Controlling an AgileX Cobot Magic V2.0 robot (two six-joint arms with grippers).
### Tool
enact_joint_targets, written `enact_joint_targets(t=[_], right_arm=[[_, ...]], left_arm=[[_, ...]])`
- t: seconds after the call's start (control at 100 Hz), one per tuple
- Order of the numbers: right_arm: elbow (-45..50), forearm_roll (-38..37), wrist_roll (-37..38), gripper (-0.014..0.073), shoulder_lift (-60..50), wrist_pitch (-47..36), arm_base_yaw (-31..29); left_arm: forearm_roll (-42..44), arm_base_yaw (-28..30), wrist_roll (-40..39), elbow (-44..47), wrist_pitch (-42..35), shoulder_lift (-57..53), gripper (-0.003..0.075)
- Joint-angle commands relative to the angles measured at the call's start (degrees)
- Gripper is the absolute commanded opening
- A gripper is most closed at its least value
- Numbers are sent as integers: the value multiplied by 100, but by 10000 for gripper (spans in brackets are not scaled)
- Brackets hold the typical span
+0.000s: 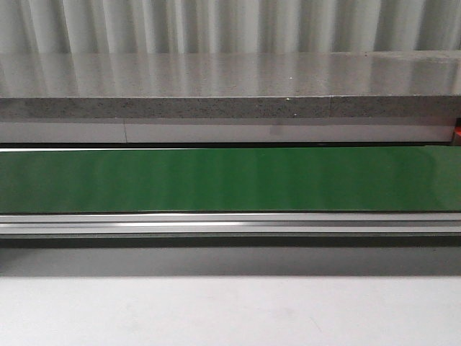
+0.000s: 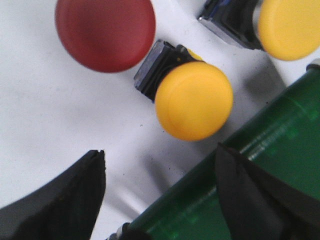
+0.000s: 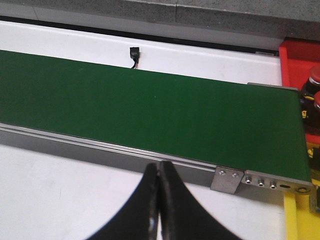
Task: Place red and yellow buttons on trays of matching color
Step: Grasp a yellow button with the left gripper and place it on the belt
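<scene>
In the left wrist view a yellow button with a black base lies on the white surface just beyond my open left gripper, nothing between its fingers. A red button lies farther off, and a second yellow button sits past the first. My right gripper is shut and empty above the white table, near the green conveyor belt. A red tray holding red buttons stands at the belt's end, a yellow tray beside it. Neither gripper shows in the front view.
The conveyor belt with its aluminium rail crosses the front view, a grey stone ledge behind it. The belt's end roller lies close to one left fingertip. A small black sensor stands beyond the belt.
</scene>
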Motion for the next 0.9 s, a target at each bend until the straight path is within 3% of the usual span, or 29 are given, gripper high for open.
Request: enact_joint_targets(t=[0.0,0.57,0.67,0.81,0.89], right_arm=[[-130,31,-15,-58,40,-407,-2],[-130,31,-15,-58,40,-407,-2],[-130,31,-15,-58,40,-407,-2],[-130,31,-15,-58,40,-407,-2],[-130,31,-15,-58,40,-407,-2]], left_arm=[[-199,22,-94,-193,-236,-174,449],[-340,0,-10,-216,-857,138,427],[-340,-10,80,-216,-881,138,340],[-340,-23,213,-216,-881,138,137],[-340,-45,237,-216,-857,138,58]])
